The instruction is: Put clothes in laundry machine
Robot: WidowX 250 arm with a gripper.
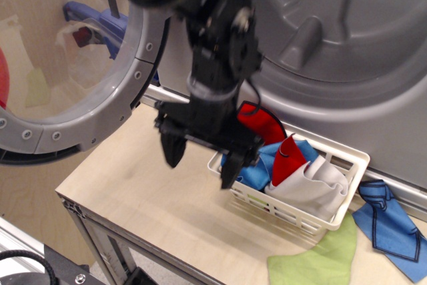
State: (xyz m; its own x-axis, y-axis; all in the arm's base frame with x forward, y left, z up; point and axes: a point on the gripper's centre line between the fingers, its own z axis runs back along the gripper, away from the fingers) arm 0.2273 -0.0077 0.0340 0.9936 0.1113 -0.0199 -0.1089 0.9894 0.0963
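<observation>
My black gripper (202, 162) hangs open and empty above the wooden table, its right finger at the left end of the white lattice basket (347, 195). The basket holds a bright blue cloth (262, 168), a red cloth with black edging (261, 125), a red piece (287, 159) and a white-grey cloth (313, 185). The grey laundry machine stands behind, its ribbed drum (333, 18) open, its clear porthole door (60, 65) swung out to the left.
A green cloth (320, 258) and a blue cloth with dark stitching (390, 228) lie on the wooden table (127, 191) to the right of the basket. The table's front edge and metal frame run along the lower left.
</observation>
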